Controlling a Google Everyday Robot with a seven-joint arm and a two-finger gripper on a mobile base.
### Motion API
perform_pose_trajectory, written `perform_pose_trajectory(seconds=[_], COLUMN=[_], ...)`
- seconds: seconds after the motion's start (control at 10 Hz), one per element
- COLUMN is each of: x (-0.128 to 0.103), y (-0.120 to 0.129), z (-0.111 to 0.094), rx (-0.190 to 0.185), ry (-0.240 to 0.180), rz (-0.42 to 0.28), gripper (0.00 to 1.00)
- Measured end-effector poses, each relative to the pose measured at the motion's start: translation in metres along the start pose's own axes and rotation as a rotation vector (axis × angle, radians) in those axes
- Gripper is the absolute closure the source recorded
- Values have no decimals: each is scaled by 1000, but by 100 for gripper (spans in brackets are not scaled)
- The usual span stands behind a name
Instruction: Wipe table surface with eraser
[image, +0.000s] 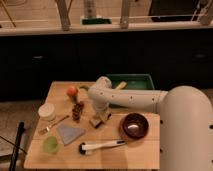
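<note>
The pale wooden table surface (67, 159) fills the lower left of the camera view. The eraser (96, 122), a small tan block with a dark underside, rests on the table near its middle. My gripper (101, 115) points down from the white arm (130, 97) and is shut on the eraser, pressing it onto the wood. The wrist hides part of the eraser's far side.
A green tray (135, 79) with a yellow item stands at the back right. A brown bowl (135, 125) is to the eraser's right and a white-handled brush (102, 146) in front of it. To the left are a grey-blue cloth (70, 133), a dark brown cluster (77, 111), a white tub (47, 111), a green cup (50, 145) and an orange fruit (72, 91).
</note>
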Motion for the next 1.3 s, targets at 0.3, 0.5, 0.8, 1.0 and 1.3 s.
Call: perform_pose_trajectory(seconds=[0.3, 0.5, 0.8, 1.0, 1.3], x=[-44, -58, -37, -5, 29], y=[-2, 18, 49, 65, 40], z=[7, 6, 5, 4, -1], rx=[-11, -20, -41, -57, -37], ry=[-57, -81, -77, -43, 8], rz=[-108, -136, -102, -48, 3], gripper=[100, 100, 100, 100, 100])
